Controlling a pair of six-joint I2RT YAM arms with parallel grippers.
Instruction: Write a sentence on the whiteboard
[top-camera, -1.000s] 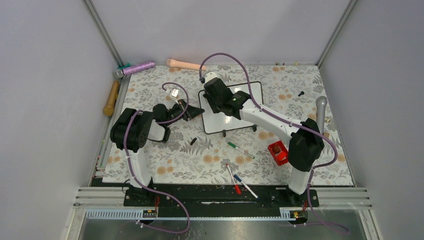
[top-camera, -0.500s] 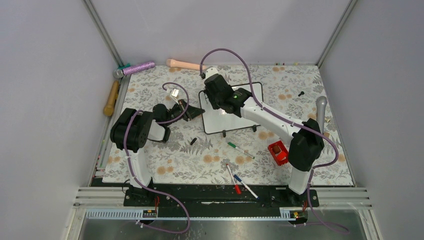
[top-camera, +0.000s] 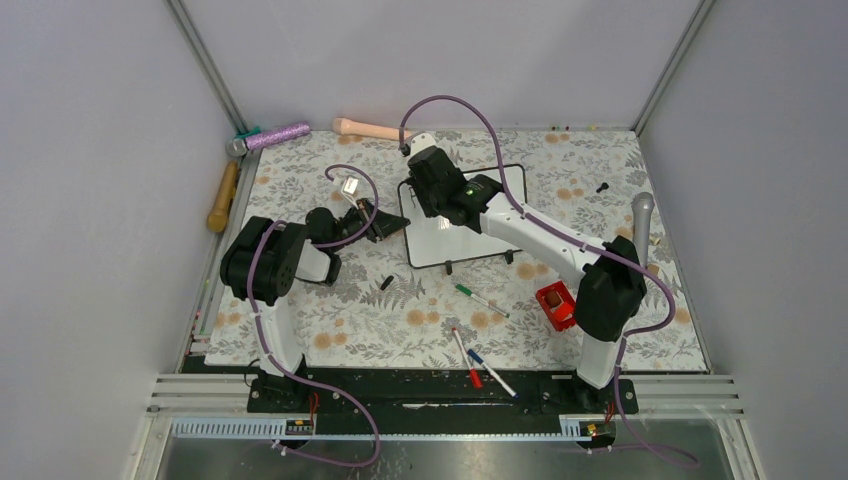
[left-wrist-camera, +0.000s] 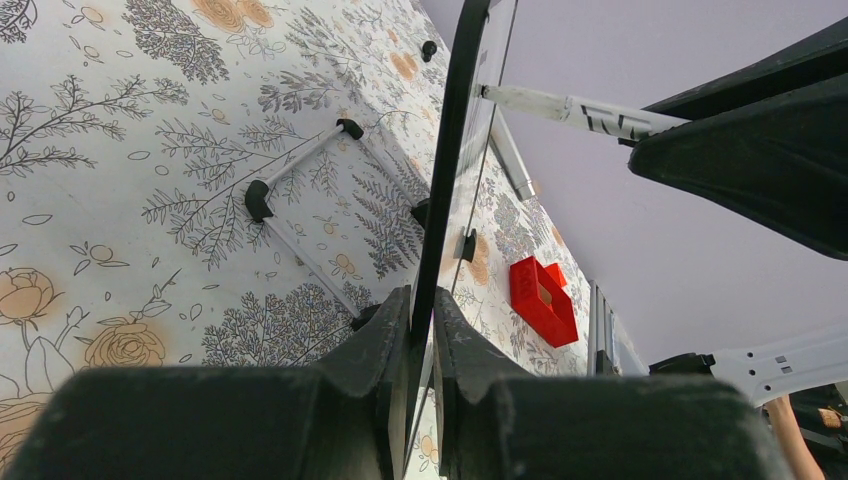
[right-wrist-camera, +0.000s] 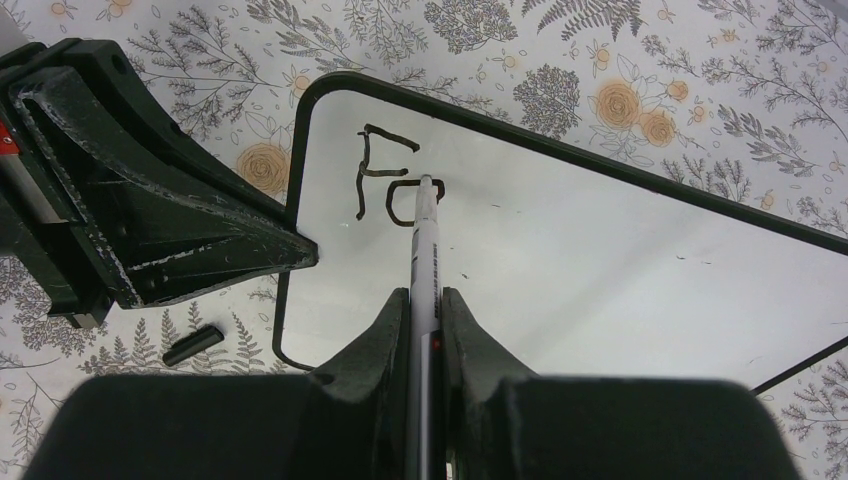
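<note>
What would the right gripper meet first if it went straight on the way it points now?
The whiteboard: the marker in the right gripper seems to touch it, beside the F.

Green pen (top-camera: 482, 300), red pen (top-camera: 465, 357) and blue pen (top-camera: 491, 372) on floral cloth (top-camera: 400, 320), red box (top-camera: 552, 301) nearby.

The top external camera hangs high behind both arm bases, looking steeply down from afar over the whole worktop (top-camera: 330, 320), the whiteboard (top-camera: 455, 245) toward 12 o'clock of centre. The left wrist camera sits low, close behind the left jaws, sighting along the whiteboard's frame edge-on. The right wrist camera looks down the marker (right-wrist-camera: 425, 260) between the right jaws onto the board's face, left jaws at 9 o'clock. All three share the whiteboard.
</note>
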